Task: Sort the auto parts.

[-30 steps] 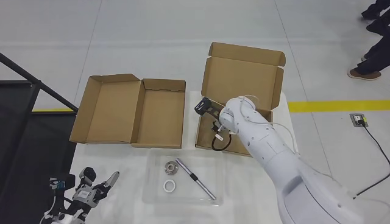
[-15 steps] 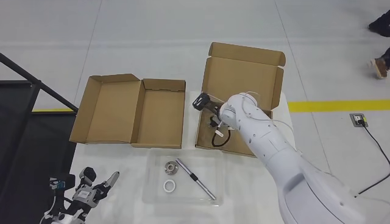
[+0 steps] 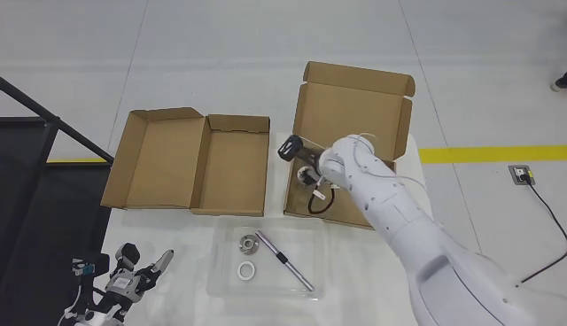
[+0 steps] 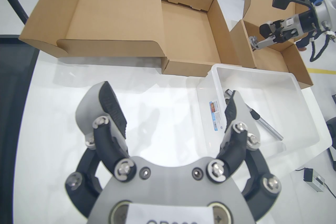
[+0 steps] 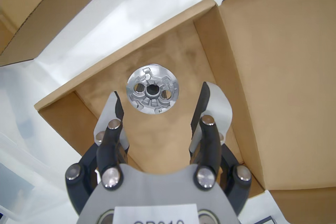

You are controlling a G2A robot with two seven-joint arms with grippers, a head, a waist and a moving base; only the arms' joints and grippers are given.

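Note:
A round silver hub part (image 5: 153, 95) lies on the floor of the right cardboard box (image 3: 354, 118), by the middle of its left wall. My right gripper (image 5: 160, 101) hangs open just above it, one finger on each side, not touching it. From above, the right gripper (image 3: 306, 175) is over the left side of that box. My left gripper (image 4: 170, 93) is open and holds nothing, low over the white table by its front left corner (image 3: 133, 277). A clear tray (image 3: 221, 282) holds a metal rod (image 3: 285, 260), a white ring (image 3: 247, 271) and a small metal hub (image 3: 247, 244).
A second open cardboard box (image 3: 190, 160) with nothing in it lies at the back left of the table. A black frame (image 3: 35, 149) stands off the table's left edge. Bare white table (image 4: 147, 114) lies between my left gripper and the tray (image 4: 262, 78).
My right gripper has shifted slightly left and farther back over the right box. The left arm has not moved.

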